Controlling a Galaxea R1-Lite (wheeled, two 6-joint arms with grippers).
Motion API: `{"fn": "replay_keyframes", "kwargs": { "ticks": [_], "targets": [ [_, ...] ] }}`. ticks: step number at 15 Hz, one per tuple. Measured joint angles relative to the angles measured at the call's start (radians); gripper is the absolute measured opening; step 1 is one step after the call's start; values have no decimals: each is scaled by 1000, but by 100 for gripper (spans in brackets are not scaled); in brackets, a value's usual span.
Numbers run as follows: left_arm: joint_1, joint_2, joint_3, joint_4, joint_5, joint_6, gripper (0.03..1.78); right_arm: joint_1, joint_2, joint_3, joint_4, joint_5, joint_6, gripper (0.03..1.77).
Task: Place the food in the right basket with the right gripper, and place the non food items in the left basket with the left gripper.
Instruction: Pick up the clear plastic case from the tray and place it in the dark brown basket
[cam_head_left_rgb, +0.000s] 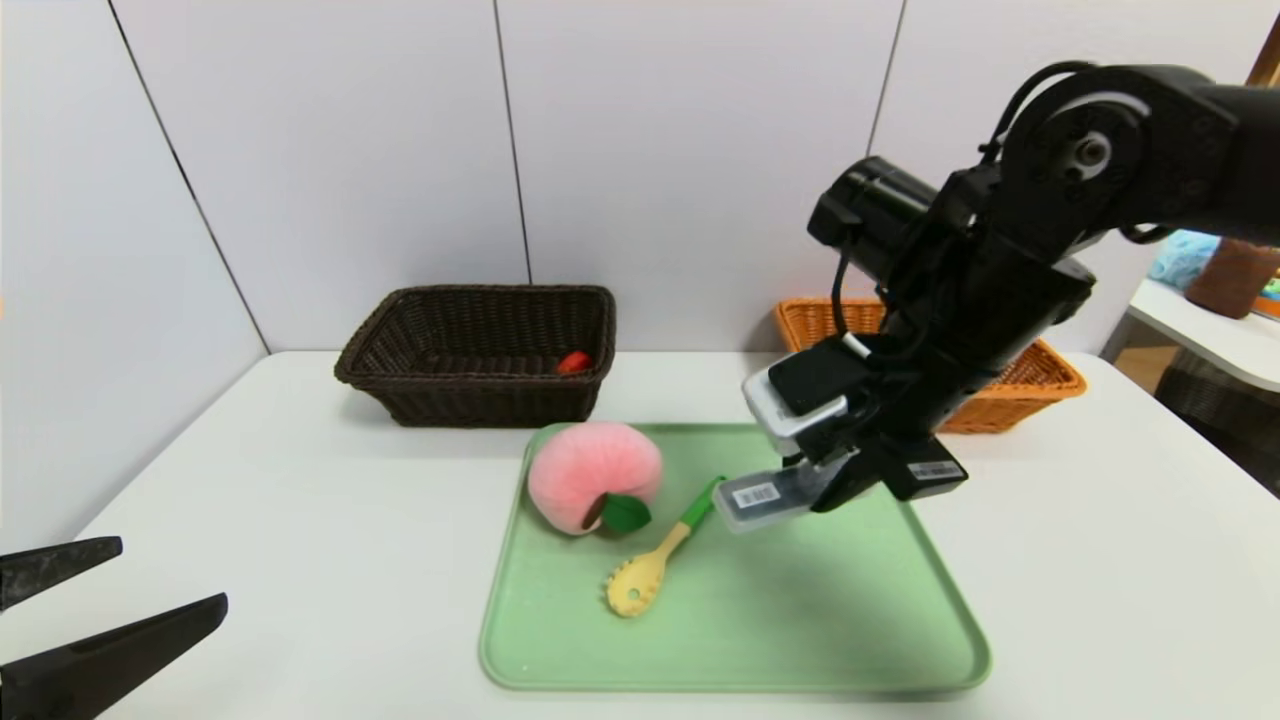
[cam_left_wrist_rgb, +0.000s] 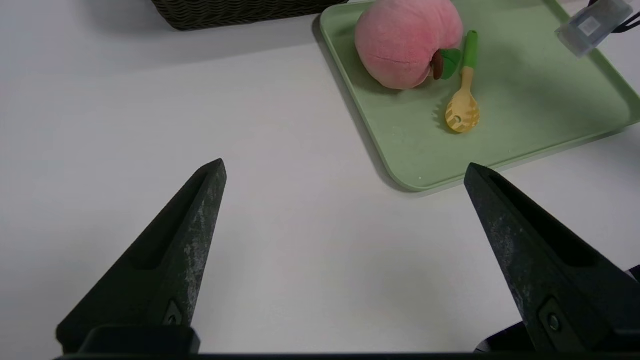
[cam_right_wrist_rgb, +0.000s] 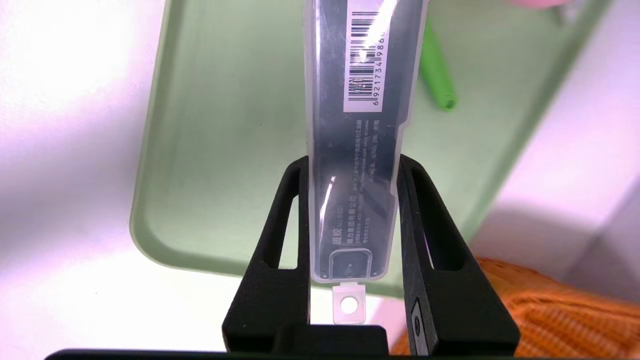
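Case (cam_head_left_rgb: 768, 497), flat and grey with a barcode label, hangs above the green tray (cam_head_left_rgb: 740, 640), clamped at one end by the right hand (cam_head_left_rgb: 845, 480); its long axis runs out past the fingers toward the spoon (cam_head_left_rgb: 655, 560). Peach (cam_head_left_rgb: 592, 475) lies beside the spoon. Left hand (cam_left_wrist_rgb: 345, 170) is parked wide open over the tabletop (cam_head_left_rgb: 250, 500).
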Motion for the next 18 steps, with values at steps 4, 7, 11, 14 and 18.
{"fn": "replay_keyframes", "kwargs": {
  "ticks": [4, 7, 11, 14, 18],
  "targets": [
    [-1, -1, 0, -1, 1, 21, 169, 10, -94, 28, -138, 54, 71, 50],
    [-1, -5, -3, -1, 1, 22, 169, 15, -137, 59, -274, 57, 141, 50],
    [-1, -11, -20, 0, 0, 23, 169, 13, -193, 54, -292, 76, 218, 50],
    [0, -15, -29, 1, 0, 24, 169, 6, -233, 67, -292, 127, 309, 50],
    [1, -24, -40, 1, 0, 23, 169, 6, -274, 86, -294, 130, 485, 50]
  ]
}}
